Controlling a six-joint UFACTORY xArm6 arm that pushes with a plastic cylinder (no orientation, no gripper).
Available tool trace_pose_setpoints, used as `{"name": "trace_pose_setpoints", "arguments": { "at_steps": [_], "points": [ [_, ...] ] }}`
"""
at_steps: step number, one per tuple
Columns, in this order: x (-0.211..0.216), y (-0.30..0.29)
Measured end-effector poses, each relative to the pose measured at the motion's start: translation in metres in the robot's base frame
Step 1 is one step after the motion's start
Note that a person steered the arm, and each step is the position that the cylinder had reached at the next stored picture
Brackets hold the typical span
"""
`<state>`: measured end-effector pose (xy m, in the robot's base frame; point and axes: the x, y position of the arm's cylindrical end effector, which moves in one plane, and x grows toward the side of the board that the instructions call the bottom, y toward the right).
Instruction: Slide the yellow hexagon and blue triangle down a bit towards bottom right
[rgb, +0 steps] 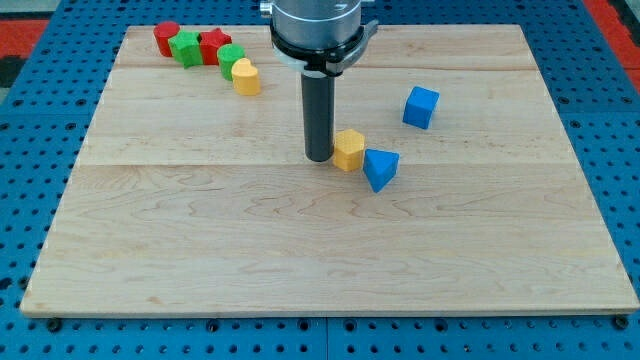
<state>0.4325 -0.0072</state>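
Blue pegboard framed the pale wooden board (200, 260) on which your arm worked. Your straight dark rod stood upright near the board's centre, its tip (318, 159) resting on the wood and holding nothing, since it can only push. That tip sat just to the view's left of the yellow hexagon block (349, 150), touching it or very nearly so; the frame did not settle which. Just to the hexagon's lower right lay the blue triangle block (380, 168), the two pressed together or a hair apart. Farther toward the view's upper right, well apart from that pair, sat a blue cube (421, 107). Near the view's top-left corner of the board a cluster ran in a slanting row: a red cylinder-like block (166, 37), a green star-shaped block (185, 47), a red star-shaped block (214, 45), a green rounded block (231, 58) and a yellow rounded block (246, 76), each crowding its neighbour.
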Motion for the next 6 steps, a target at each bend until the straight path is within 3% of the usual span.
{"name": "trace_pose_setpoints", "arguments": {
  "at_steps": [1, 2, 3, 4, 5, 6],
  "points": [
    [-0.002, -0.104],
    [-0.006, -0.105],
    [-0.041, -0.043],
    [-0.011, 0.023],
    [0.049, 0.083],
    [0.079, 0.102]
  ]
}}
